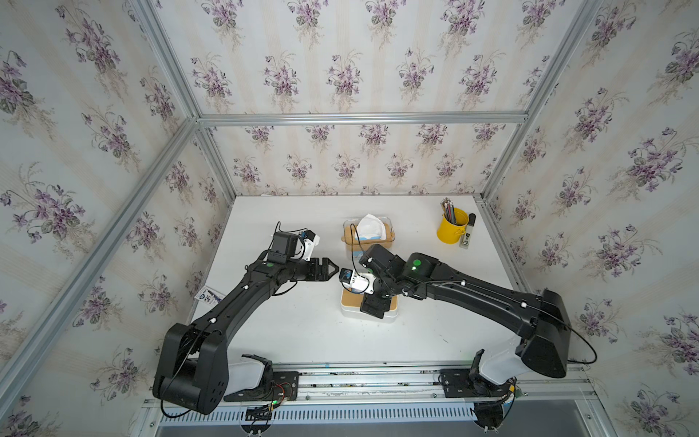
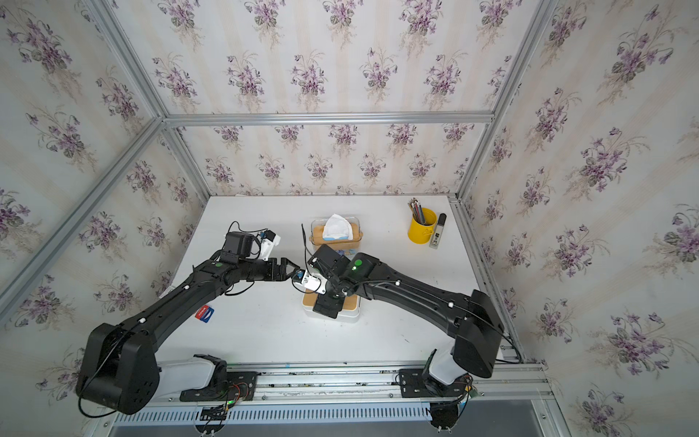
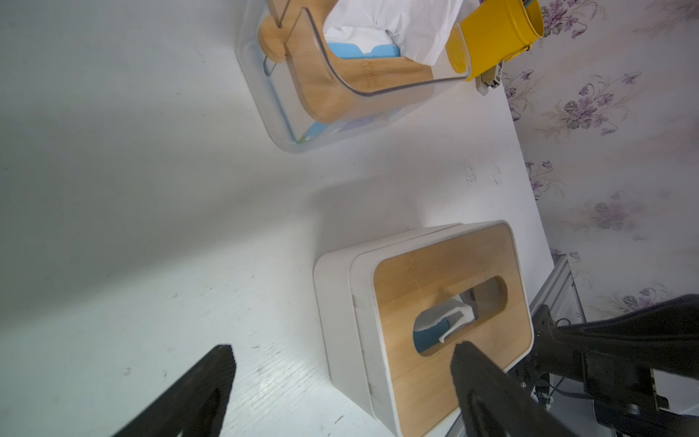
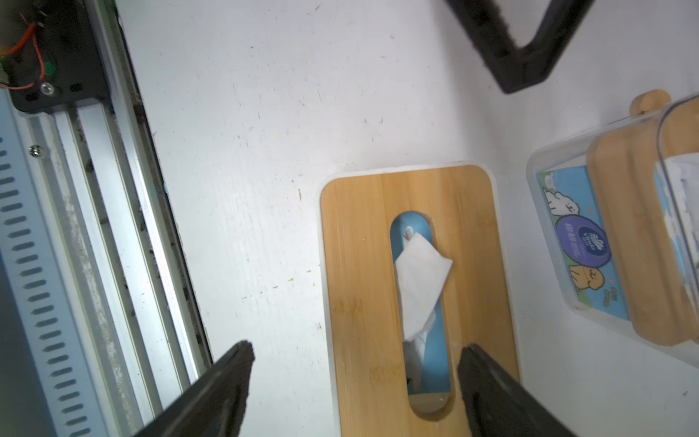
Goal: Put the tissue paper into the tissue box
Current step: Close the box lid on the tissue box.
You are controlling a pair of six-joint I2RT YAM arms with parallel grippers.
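The tissue box (image 1: 353, 317) is white with a bamboo lid (image 4: 359, 265) and stands at the table's middle. White tissue paper (image 4: 420, 283) lies in the lid's slot, one corner folded out over the slot's edge; it also shows in the slot in the left wrist view (image 3: 450, 318). My right gripper (image 4: 353, 355) hangs open just above the lid, one finger over the slot's end, the other off the box's side, holding nothing. My left gripper (image 1: 334, 269) is open and empty, level with the box's far left corner and apart from it.
A clear box (image 1: 386, 234) with a bamboo insert and a tissue sticking up stands behind the tissue box. A yellow cup (image 1: 452, 227) of pencils and a marker (image 1: 467, 236) stand at the back right. A small card (image 2: 204, 314) lies at the table's left edge.
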